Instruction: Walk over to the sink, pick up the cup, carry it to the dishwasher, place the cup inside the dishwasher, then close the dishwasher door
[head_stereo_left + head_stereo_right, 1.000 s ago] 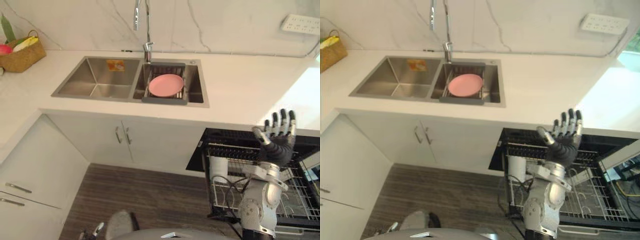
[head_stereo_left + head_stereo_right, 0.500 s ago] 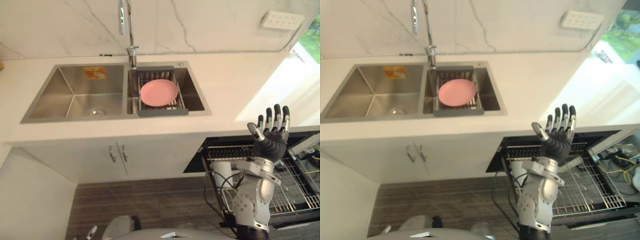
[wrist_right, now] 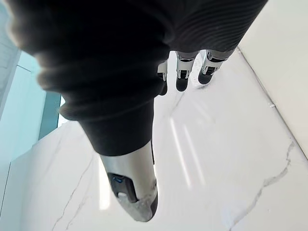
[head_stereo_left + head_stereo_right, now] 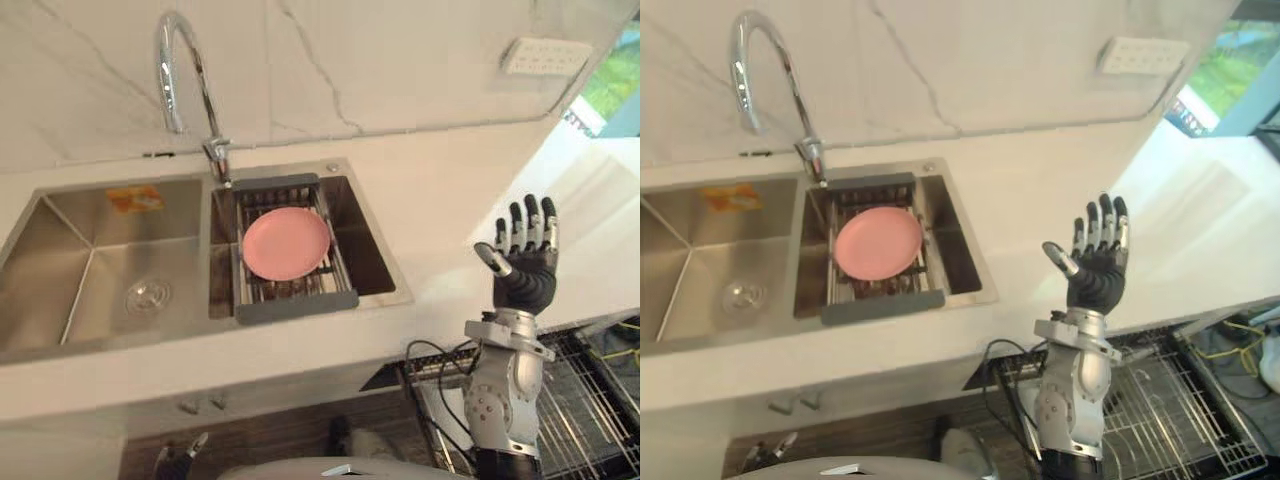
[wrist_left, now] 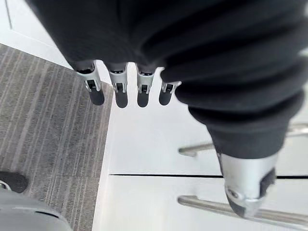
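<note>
Stainless steel sink [image 4: 60, 270] with two basins, set in a white counter [image 4: 445, 195] beneath a curved tap [image 4: 180, 70]. A pink plate [image 4: 286, 243] lies flat on a grey draining rack [image 4: 297, 304] that spans the right basin, so that drips fall into the basin below.

The robot's right hand [image 4: 525, 262] is held upright above the front edge of the counter, well to the right of the sink. Its fingers are straight and slightly spread, its thumb stands apart, and nothing is in its grasp. The raised pose probably keeps the arm clear of the counter edge and of the wire basket beneath it. The left hand [image 5: 119, 94] hangs low beside white cabinet drawers [image 5: 159, 144] and above a grey wood-grain floor [image 5: 43, 125], fingers straight and likewise empty.

The dishwasher basket [image 4: 1170, 420] stands pulled out below the counter at the lower right, a position that permits loading from above.

The cup is in neither hand. A pale shape [image 4: 435, 398] at the basket's near-left corner, partly behind the right forearm, may be another cup, though this cannot be told with certainty. Picking up the cup, carrying it over, placing it, pushing in the basket and shutting the door remain.
</note>
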Robot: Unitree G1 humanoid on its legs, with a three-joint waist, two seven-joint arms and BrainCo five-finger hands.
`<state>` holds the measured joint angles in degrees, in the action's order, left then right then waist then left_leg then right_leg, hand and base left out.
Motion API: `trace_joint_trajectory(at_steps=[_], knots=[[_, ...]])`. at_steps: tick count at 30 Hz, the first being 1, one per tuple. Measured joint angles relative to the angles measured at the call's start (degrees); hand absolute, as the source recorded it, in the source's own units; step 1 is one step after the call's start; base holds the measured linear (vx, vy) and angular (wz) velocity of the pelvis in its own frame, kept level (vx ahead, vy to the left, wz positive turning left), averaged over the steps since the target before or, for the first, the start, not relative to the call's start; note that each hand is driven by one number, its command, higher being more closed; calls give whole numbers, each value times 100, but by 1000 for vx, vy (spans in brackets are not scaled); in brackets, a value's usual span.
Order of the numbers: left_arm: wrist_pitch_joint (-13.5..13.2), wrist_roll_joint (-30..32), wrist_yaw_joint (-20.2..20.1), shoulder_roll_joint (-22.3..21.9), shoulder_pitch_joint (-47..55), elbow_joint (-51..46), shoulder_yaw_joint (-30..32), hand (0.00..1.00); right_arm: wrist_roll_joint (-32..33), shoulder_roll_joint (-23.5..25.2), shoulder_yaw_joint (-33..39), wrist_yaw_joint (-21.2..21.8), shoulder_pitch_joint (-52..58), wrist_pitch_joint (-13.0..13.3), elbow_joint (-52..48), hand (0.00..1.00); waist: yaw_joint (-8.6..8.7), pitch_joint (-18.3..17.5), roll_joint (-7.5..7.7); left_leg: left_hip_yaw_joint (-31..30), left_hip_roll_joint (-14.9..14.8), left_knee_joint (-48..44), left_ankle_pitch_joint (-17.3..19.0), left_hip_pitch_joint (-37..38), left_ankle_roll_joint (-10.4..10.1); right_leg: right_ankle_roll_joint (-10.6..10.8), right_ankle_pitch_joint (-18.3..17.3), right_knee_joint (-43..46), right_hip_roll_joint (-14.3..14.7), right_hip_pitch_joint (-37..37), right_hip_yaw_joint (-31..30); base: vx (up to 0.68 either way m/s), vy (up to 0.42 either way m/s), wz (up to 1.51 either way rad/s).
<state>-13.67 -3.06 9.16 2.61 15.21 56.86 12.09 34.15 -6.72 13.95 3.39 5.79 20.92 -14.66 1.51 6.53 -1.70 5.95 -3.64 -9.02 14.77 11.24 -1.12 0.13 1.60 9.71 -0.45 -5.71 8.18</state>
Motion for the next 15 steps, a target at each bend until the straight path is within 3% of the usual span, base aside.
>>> trace_joint_trajectory(at_steps=[1, 2, 12, 15], knots=[[-2, 6, 5, 8, 1, -5, 0, 0, 37, -3, 29, 32, -1, -1, 0, 0, -1, -28, -16, 12, 7, -2, -34, 21, 14, 14, 32, -97, 8, 80, -1, 79, -14, 15], [16, 94, 59, 153, -59, 26, 13, 0, 30, -41, -40, 389, -159, -145, 478, 0, -192, 93, 267, -135, 100, 420, -88, 143, 15, 105, 869, -1444, 38, 582, -80, 0, 0, 0], [22, 116, 62, 187, -62, 8, 29, 0, 5, -43, -30, 402, -159, -154, 448, 0, -227, 98, 272, -139, 102, 431, -82, 125, 4, 133, 849, -1477, -17, 617, 51, -25, 30, 5], [23, 244, 103, 192, -59, 5, 31, 0, -329, -55, -22, 407, -162, -254, 435, 0, -292, 97, 278, -132, 96, 429, -69, 63, -18, 133, 837, -1478, -27, 572, 86, -36, 14, 5]])
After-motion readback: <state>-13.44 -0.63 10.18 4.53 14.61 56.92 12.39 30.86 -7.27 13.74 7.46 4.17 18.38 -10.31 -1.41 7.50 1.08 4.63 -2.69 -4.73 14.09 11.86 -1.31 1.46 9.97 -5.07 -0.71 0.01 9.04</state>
